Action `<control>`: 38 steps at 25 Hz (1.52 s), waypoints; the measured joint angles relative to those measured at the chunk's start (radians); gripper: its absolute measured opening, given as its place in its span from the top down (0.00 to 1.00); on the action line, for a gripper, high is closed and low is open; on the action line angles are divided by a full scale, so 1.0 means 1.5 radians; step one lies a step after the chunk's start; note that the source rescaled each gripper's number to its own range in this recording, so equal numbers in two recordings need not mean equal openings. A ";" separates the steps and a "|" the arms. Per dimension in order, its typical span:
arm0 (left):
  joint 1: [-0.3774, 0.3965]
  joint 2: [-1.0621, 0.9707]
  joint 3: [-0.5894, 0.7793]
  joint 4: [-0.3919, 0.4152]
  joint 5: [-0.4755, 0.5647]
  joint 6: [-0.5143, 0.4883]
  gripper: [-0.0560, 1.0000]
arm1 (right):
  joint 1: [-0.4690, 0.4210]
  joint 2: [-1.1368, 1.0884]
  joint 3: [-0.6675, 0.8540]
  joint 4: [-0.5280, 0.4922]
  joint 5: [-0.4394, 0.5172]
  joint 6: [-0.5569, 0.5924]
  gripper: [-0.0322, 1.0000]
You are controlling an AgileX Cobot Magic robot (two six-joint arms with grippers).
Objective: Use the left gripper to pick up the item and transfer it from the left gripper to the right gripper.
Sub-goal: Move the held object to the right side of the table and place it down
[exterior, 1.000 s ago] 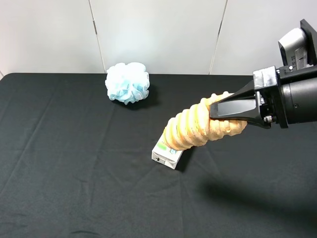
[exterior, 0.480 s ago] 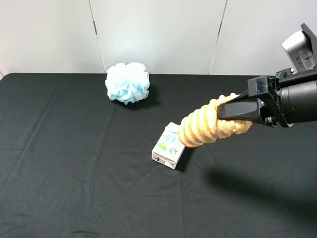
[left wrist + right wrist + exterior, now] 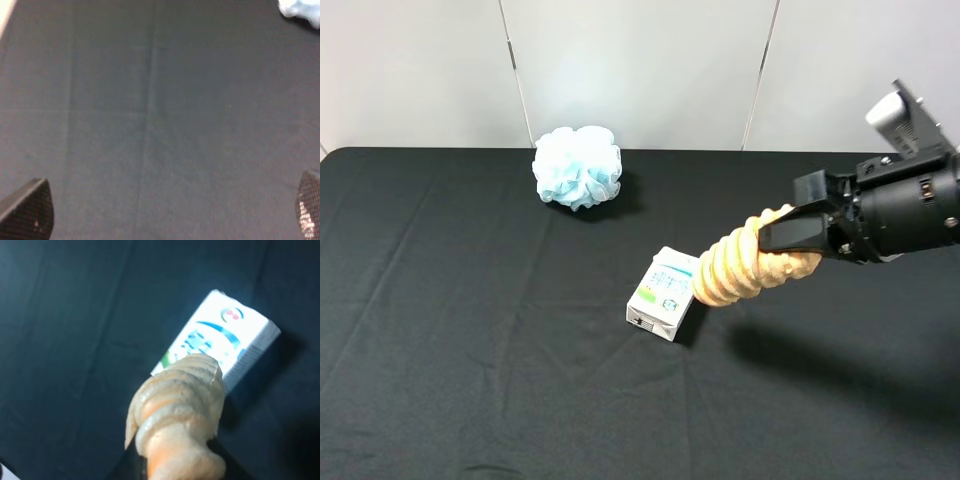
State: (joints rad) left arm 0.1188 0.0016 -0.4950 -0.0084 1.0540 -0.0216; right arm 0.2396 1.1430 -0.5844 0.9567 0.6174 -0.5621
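In your high view, the right gripper (image 3: 778, 228) reaches in from the right edge, clenched on the item (image 3: 732, 270). You see the item just right of frame centre, up off the black table (image 3: 470, 330). The ridged tan loaf slants down to the left from the jaws. Its free end overlaps the right edge of the white carton (image 3: 663, 292) lying at centre; you cannot tell whether they touch. The pale blue bath puff (image 3: 577, 167) sits upper centre-left, well apart from both. Your left gripper (image 3: 170, 212) shows only in its wrist view, released: its two fingertips stand wide apart with only the table between them.
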 joint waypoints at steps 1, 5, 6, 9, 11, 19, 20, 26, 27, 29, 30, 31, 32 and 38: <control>0.004 -0.003 0.000 0.000 0.000 0.000 0.03 | 0.000 0.010 0.000 0.000 -0.007 0.000 0.97; 0.006 -0.003 0.000 0.000 0.000 0.000 0.03 | -0.004 0.036 -0.019 -0.006 -0.023 0.002 0.97; 0.006 -0.003 0.000 0.000 0.000 0.000 0.03 | -0.011 0.040 -0.030 -0.006 -0.021 0.002 0.97; 0.006 -0.003 0.000 0.000 0.000 0.000 0.03 | -0.054 0.057 -0.075 -0.006 -0.002 0.002 0.97; 0.006 -0.003 0.000 0.000 0.000 0.000 0.03 | -0.098 0.075 -0.106 -0.006 0.018 0.002 0.97; 0.006 -0.003 0.000 0.000 0.000 0.000 0.03 | -0.250 0.177 -0.174 -0.010 0.097 0.002 0.97; 0.006 -0.003 0.000 0.000 0.000 0.000 0.03 | -0.267 0.195 -0.181 -0.010 0.106 0.002 0.97; 0.006 -0.003 0.000 0.000 0.000 0.000 0.03 | -0.369 0.300 -0.200 0.016 0.168 0.002 0.97; 0.006 -0.003 0.000 0.000 0.000 0.000 0.03 | -0.379 0.314 -0.200 0.020 0.180 0.002 0.97; 0.006 -0.003 0.000 0.000 0.000 0.000 0.03 | -0.392 0.337 -0.200 0.025 0.198 0.002 0.97; 0.006 -0.003 0.000 0.000 0.000 0.000 0.03 | -0.395 0.348 -0.200 0.027 0.203 0.001 0.97; 0.006 -0.003 0.000 0.000 0.000 0.000 0.03 | -0.395 0.356 -0.200 0.029 0.204 -0.001 0.97; 0.006 -0.003 0.000 0.000 0.000 0.000 0.03 | -0.395 0.364 -0.200 0.030 0.205 -0.002 0.97; 0.006 -0.003 0.000 0.000 0.000 0.000 0.03 | -0.395 0.379 -0.200 0.031 0.206 -0.003 0.97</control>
State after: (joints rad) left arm 0.1278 -0.0033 -0.4950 -0.0084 1.0540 -0.0216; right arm -0.3531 1.7111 -0.8851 1.0026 0.9264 -0.5659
